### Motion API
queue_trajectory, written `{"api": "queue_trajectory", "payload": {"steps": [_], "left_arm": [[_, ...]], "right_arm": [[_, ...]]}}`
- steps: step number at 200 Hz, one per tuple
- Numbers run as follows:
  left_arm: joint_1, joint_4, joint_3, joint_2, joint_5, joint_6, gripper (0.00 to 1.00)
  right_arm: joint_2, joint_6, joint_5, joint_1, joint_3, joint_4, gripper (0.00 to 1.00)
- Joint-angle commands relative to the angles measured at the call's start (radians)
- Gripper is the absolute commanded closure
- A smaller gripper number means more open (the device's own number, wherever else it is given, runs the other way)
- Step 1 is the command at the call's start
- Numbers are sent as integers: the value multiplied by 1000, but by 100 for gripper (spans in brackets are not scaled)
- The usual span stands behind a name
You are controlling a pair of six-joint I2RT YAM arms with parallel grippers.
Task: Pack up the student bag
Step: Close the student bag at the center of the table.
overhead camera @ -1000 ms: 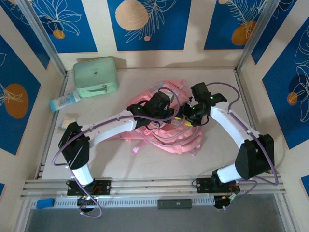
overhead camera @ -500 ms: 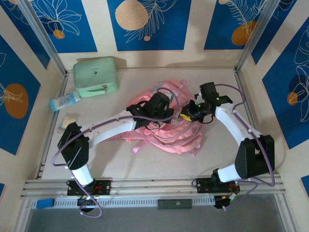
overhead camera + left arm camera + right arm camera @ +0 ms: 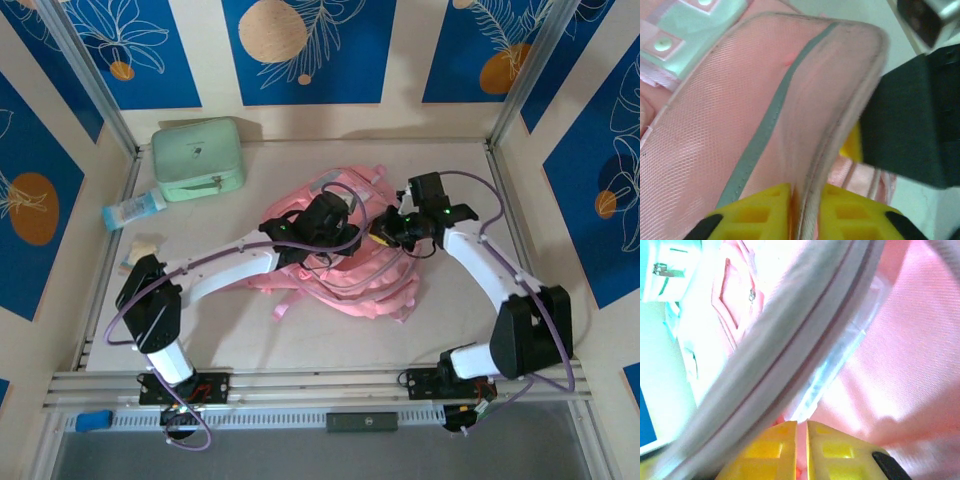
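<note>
The student bag point(image 3: 350, 275), soft pink with loose straps, lies crumpled in the middle of the table. My left gripper point(image 3: 338, 213) is over its upper part. In the left wrist view, the bag's piped mesh rim point(image 3: 840, 115) rises between the yellow fingers point(image 3: 760, 210), and the left gripper point(image 3: 805, 189) has its jaws slightly apart around it. My right gripper point(image 3: 386, 233) meets the bag from the right. In the right wrist view, the right gripper point(image 3: 801, 424) is nearly shut over the pink fabric point(image 3: 900, 365) beside the grey-pink rim point(image 3: 790, 355).
A mint green zip case point(image 3: 198, 158) stands at the back left. A small tube point(image 3: 133, 210) and a pale packet point(image 3: 140, 250) lie by the left rail. The two wrists are close together over the bag. Bare tabletop point(image 3: 330, 340) lies in front of the bag.
The right gripper has nearly closed over the bag's fabric and shifted slightly toward the back. The left gripper's jaws have eased apart around the rim. The bag's top edge has lifted a little.
</note>
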Motion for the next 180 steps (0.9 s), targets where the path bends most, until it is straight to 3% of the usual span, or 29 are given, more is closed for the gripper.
{"api": "queue_trajectory", "payload": {"steps": [1, 34, 71, 102, 124, 180], "left_arm": [[4, 77, -21, -105, 95, -36, 65], [14, 215, -230, -275, 105, -115, 55], [109, 303, -457, -384, 115, -271, 49], [186, 468, -618, -385, 150, -408, 48], [204, 537, -655, -350, 155, -436, 47], [214, 632, -671, -230, 162, -465, 48]], "right_arm": [[-101, -94, 88, -10, 13, -152, 84], [-179, -134, 237, 50, 33, -329, 78], [-184, -18, 423, 299, 42, -427, 67], [-98, 121, 586, 523, 70, -440, 57], [6, 205, 686, 634, 131, -463, 52], [197, 404, 844, 743, 238, -478, 47]]}}
